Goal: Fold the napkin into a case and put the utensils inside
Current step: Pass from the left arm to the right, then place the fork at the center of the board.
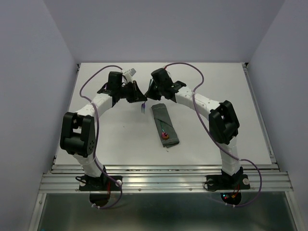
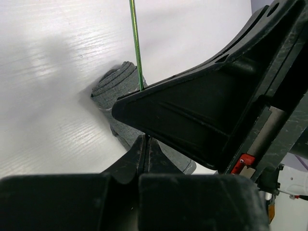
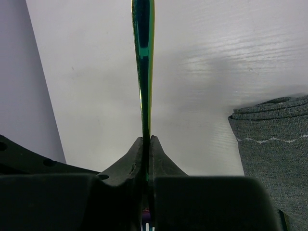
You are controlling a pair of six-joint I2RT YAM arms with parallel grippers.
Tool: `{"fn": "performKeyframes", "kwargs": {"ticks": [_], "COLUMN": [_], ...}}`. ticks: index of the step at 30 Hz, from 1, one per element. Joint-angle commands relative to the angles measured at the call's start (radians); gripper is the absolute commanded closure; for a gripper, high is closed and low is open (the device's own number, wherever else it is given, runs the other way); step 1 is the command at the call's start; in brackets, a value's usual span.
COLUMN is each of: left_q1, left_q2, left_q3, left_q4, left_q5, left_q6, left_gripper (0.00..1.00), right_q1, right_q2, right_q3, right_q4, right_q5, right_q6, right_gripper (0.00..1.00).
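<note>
Reading this as the second-utensil step, I have the slim metal utensil (image 3: pixel 143 48), a thin flat strip with an iridescent green-teal sheen and a small bluish-purple tip, held above the far middle of the white table (image 1: pixel 110 139) by both arms at once. The left gripper (image 2: pixel 145 140) is pinched tight on it edge-on, and the right gripper (image 3: pixel 146 140) is clamped flat across its shaft, the two heads close together. The dark grey woven cloth case (image 1: pixel 165 126), a long narrow pouch with a pale wavy seam and a rolled far end, lies just near and right of them, running diagonally from far left to near right. The spoon's red round bowl (image 1: pixel 166 136) shows towards its near end; I cannot tell whether the handle is tucked under a fold. To my eye this is a handover, so one hand must let go next, probably the left. The other can then swing the strip in line with the pouch and slide it into the far mouth. The metal looks slick and thin, so it may pivot in the pads. The cloth looks soft and will likely buckle if pushed rather than threaded.
</note>
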Motion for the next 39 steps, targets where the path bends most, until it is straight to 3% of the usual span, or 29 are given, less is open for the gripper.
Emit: {"fn": "performKeyframes", "kwargs": {"ticks": [1,3,4,7,13,15,17,18,21,25,29,31,35,37,39], "left_q1": [-0.002,-0.003,-0.002,-0.002,-0.002,-0.002,-0.002,-0.002,-0.002,-0.002,-0.002,-0.002,-0.002,-0.002,-0.003], "left_q2": [-0.084,-0.104,-0.112,-0.152,-0.245,-0.276,-0.301,-0.322,-0.380,-0.445,-0.468,-0.469,-0.443,-0.395,-0.359], "left_q3": [-0.013,-0.023,-0.025,-0.026,-0.040,-0.042,-0.037,-0.034,-0.048,-0.086,-0.115,-0.132,-0.165,-0.146,-0.108], "left_q4": [0.037,0.037,0.035,-0.005,-0.104,-0.132,-0.189,-0.208,-0.244,-0.241,-0.255,-0.244,-0.186,-0.184,-0.196], "left_q5": [0.046,0.048,0.045,0.014,-0.140,-0.284,-0.423,-0.531,-0.641,-0.676,-0.675,-0.653,-0.592,-0.525,-0.489], "left_q6": [0.011,0.016,0.019,0.048,0.091,0.089,0.056,0.056,0.056,0.069,0.040,0.028,-0.019,-0.036,-0.030], "left_gripper": [0.83,0.64,0.46,0.24,0.02,0.01,0.01,0.01,0.01,0.01,0.01,0.01,0.01,0.01,0.01], "right_q1": [-0.006,-0.017,-0.017,-0.076,-0.238,-0.288,-0.288,-0.288,-0.288,-0.279,-0.258,-0.249,-0.249,-0.249,-0.249], "right_q2": [-0.053,-0.065,-0.072,-0.105,-0.210,-0.214,-0.226,-0.239,-0.309,-0.394,-0.435,-0.449,-0.466,-0.467,-0.481], "right_q3": [0.013,0.010,0.008,-0.010,-0.065,-0.084,-0.117,-0.180,-0.359,-0.536,-0.614,-0.641,-0.699,-0.723,-0.759], "right_q4": [0.004,0.002,-0.002,-0.037,-0.216,-0.283,-0.363,-0.370,-0.311,-0.213,-0.217,-0.214,-0.179,-0.177,-0.163], "right_q5": [0.052,0.061,0.061,0.054,0.004,-0.002,0.085,0.098,0.074,0.011,0.078,0.092,0.115,0.127,0.133], "right_q6": [-0.039,-0.079,-0.092,-0.167,-0.443,-0.562,-0.628,-0.645,-0.676,-0.704,-0.724,-0.724,-0.696,-0.658,-0.618], "right_gripper": [0.99,0.99,0.99,0.99,0.99,0.99,0.99,0.99,0.99,0.99,0.99,0.91,0.54,0.46,0.45]}}
